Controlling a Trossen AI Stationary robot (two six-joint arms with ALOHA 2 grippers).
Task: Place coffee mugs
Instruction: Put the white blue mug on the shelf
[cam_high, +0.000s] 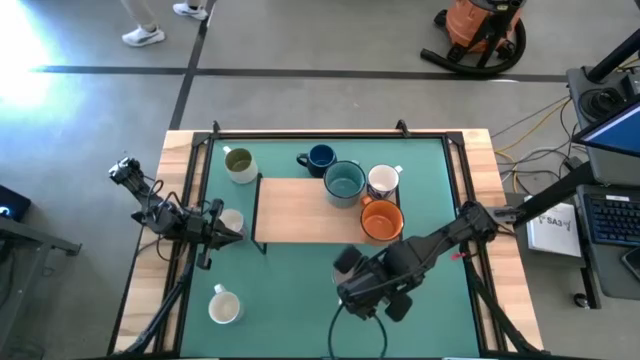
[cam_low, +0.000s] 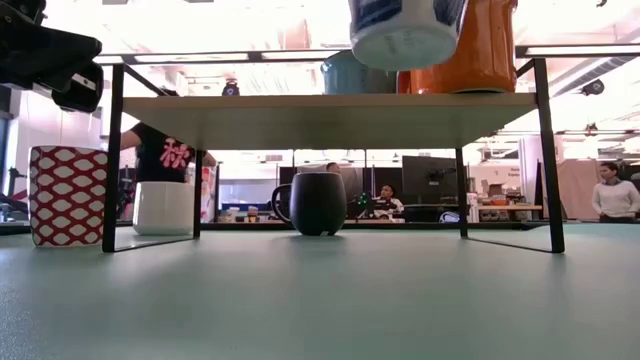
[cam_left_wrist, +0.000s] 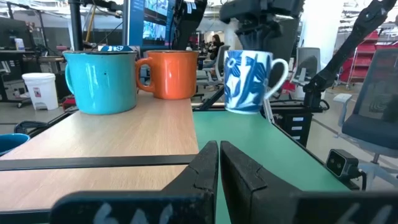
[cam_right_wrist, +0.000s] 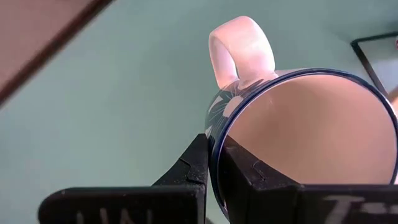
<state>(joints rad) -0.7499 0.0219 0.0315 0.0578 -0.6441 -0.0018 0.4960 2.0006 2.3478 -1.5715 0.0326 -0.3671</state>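
The white mug with blue leaf pattern (cam_left_wrist: 249, 81) hangs in the air above the green mat, just off the front edge of the wooden shelf (cam_high: 300, 210). The right gripper (cam_right_wrist: 212, 171) grasps it, jaws clenched on the rim with one finger inside and one outside, the mug's handle pointing away from the wrist. In the low view its base (cam_low: 405, 35) floats level with the mugs on the shelf.

Three mugs stand on the shelf top, towards its right end: one large teal enamel mug (cam_high: 345, 184), one white mug (cam_high: 382, 181) beside it, and one orange mug (cam_high: 380, 220) at the front right corner. One navy mug (cam_high: 319, 158) sits on the mat just behind the shelf. One olive-lined mug (cam_high: 240, 164) stands near the far left corner of the worktop (cam_high: 180, 150), one cream mug (cam_high: 232, 221) sits just left of the shelf, and one white mug (cam_high: 225, 306) sits near the near left corner. That makes eight mugs in all.

The left gripper (cam_left_wrist: 219, 158) waits by the left edge of the shelf, beside the cream mug, jaws clenched on nothing.
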